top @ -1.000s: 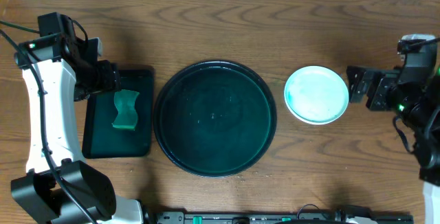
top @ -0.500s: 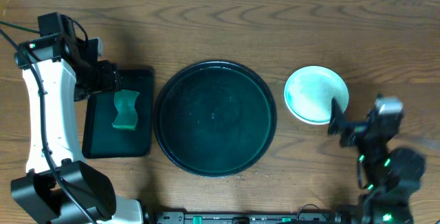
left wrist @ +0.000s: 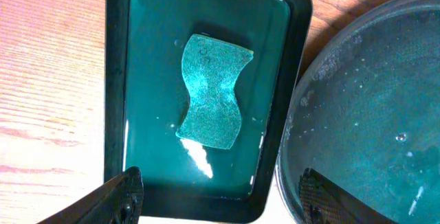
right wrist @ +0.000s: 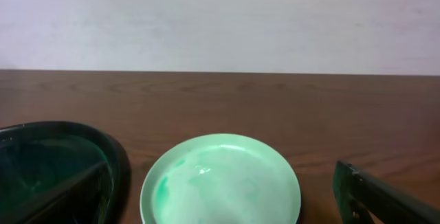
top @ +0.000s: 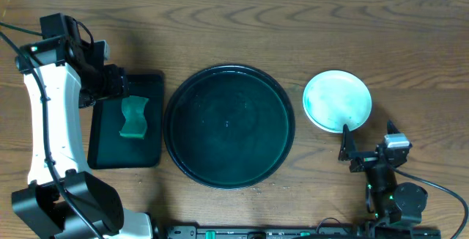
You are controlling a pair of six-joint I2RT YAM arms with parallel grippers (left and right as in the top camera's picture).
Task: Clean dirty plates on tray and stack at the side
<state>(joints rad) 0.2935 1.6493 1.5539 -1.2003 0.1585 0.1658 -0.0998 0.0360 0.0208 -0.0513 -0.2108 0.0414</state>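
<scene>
Small round mint-turquoise plate (top: 337, 101) sits on the wooden tabletop (top: 234, 26), just right of the large round glossy black tray (top: 229, 125) and apart from its rim. The black tray carries no plates, only a wet sheen. From above one plate shows; cannot tell if others are stacked under it. The right wrist view shows a faint green smear on its left part.

Handling, as a guess: the plate looks stiff, light and shallow, with a low raised rim. The glossy surface is likely wet, so slippery. The material is unclear and it may chip if dropped. The best hold is a pinch on the rim at the near edge, one finger over the lip and one under, since that edge faces the right claw (top: 366, 142).

Right arm is folded low at the near right of the tabletop. Its claw points toward the far side, just near of the plate and not touching it. The wrist camera looks almost level across the tabletop. Claw is released, jaws spread wide, nothing between them.

Left arm's white link runs along the left edge, with the wrist bent down over the rectangular dark green tray (top: 150, 92). Left claw (left wrist: 220, 195) hangs above the teal hourglass-shaped sponge (left wrist: 213, 90), which lies flat in a film of water. Claw is released, jaws wide, sponge not gripped and not touched. The green tray sits just left of the black tray, their rims close.
</scene>
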